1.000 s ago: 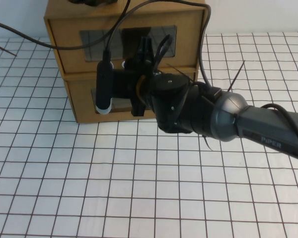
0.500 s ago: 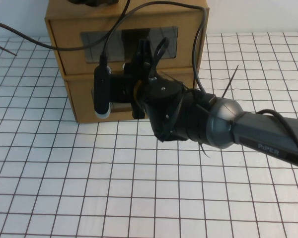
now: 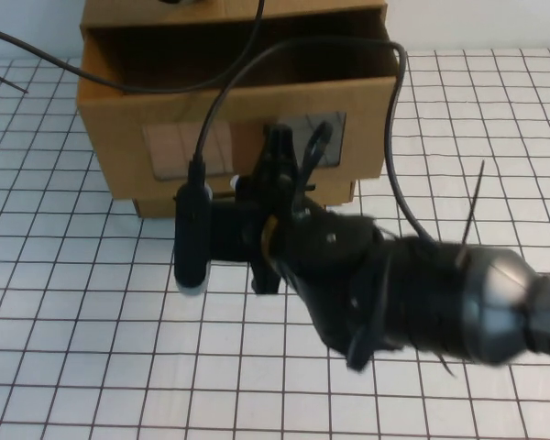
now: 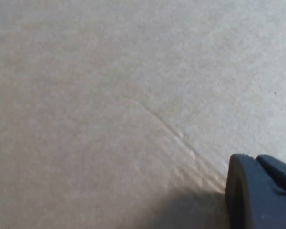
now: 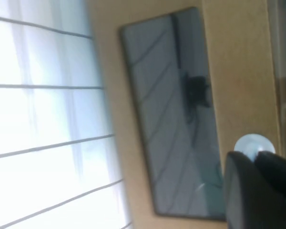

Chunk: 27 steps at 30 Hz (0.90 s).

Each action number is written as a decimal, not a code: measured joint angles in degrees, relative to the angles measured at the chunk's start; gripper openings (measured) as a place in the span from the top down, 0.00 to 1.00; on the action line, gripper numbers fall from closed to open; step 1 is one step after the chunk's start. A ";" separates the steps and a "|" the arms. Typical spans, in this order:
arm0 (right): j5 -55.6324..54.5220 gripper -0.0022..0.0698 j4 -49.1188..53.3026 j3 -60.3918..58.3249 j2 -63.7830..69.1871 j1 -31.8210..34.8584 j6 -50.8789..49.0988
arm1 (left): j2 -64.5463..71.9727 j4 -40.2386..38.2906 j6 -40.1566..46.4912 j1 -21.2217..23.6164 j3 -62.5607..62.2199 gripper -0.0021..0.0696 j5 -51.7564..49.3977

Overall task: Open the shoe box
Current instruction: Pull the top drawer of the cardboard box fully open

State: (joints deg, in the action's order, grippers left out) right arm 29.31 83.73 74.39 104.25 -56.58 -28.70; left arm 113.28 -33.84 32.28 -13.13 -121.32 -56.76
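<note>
Tan cardboard shoe box (image 3: 110, 137), 2 stacked drawers, sits at the far side of the white gridded desk (image 3: 73, 367), centre-left. Its upper drawer (image 3: 371, 115) is slid out toward us, with a dark gap open behind its front panel. The lower drawer (image 3: 156, 206) looks shut.

The right claw (image 3: 278, 142) is up against the upper drawer front, just beside the dark rectangular window (image 5: 176, 119). The small white round knob (image 5: 251, 144) sits right at the claw tip. We can't tell if the claw is clamped on that knob or only next to it.

The left claw (image 4: 257, 191) is pressed close to plain tan cardboard. We can't tell if it's open or closed. Our guess is that it's bracing the box from above.

Step in hand, as we read it: pulling the drawer, partly open.

Next move needs:
- a straight pull along the drawer's axis, no twist
- the box kept pinned so it doesn't slide along with the drawer
- a stop before the drawer comes clear of the shell

Versus 1 s ago:
- the upper drawer front was flush with the shell and is now well out
- the right arm has backed toward us with it
- the box shell looks unmoved on the grid
</note>
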 joint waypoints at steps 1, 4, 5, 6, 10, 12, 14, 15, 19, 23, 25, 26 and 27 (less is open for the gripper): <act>0.62 0.96 -0.41 -1.50 -1.06 -1.11 -0.73 | 0.00 0.11 -0.10 0.00 0.00 0.97 0.00; 2.81 0.96 -0.89 -5.67 -4.14 -4.34 -3.79 | 0.00 0.21 -0.47 0.00 0.00 0.97 0.00; 3.48 0.96 -1.14 -7.07 -5.18 -5.45 -4.97 | 0.00 0.21 -0.81 0.00 0.00 0.97 0.00; 3.98 0.96 -1.16 -8.09 -5.93 -6.46 -6.17 | 0.00 0.21 -0.95 0.00 0.00 0.97 0.00; 6.75 0.96 -2.90 -11.79 -8.19 -9.50 -7.91 | 0.00 0.21 -1.64 0.00 -0.03 0.97 -0.22; 8.20 0.96 -4.02 -12.48 -8.57 -10.65 -8.16 | 0.00 0.21 -1.91 0.00 -0.03 0.97 -0.47; 9.27 0.97 -4.86 -12.81 -8.71 -11.68 -9.45 | 0.00 0.21 -2.05 0.00 -0.03 0.97 -0.47; 9.56 0.97 -4.86 -12.81 -8.71 -12.03 -10.47 | 0.00 0.21 -2.15 0.00 -0.03 0.97 -0.47; 10.48 0.88 -5.19 -12.81 -9.47 -12.57 -12.85 | 0.00 0.21 -2.14 0.00 -0.27 0.97 -0.97; 11.64 0.74 -8.99 -12.81 -11.95 -13.17 -13.35 | -1.42 1.15 -2.14 0.00 -0.62 0.97 -3.27; 12.70 0.72 -11.09 -12.81 -13.80 -14.11 -13.45 | -2.37 2.16 -2.18 0.00 -0.99 0.97 -5.28; 13.46 0.73 -12.17 -12.81 -15.02 -14.80 -13.47 | -3.19 2.49 -2.18 0.00 -0.99 0.97 -5.90; 14.15 0.75 -12.89 -12.81 -16.09 -15.43 -13.47 | -3.99 2.80 -2.05 0.00 -1.08 0.97 -6.17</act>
State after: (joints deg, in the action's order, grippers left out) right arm 43.46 70.84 61.58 88.15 -72.01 -42.17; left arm 109.29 -31.04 30.23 -13.13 -122.39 -62.93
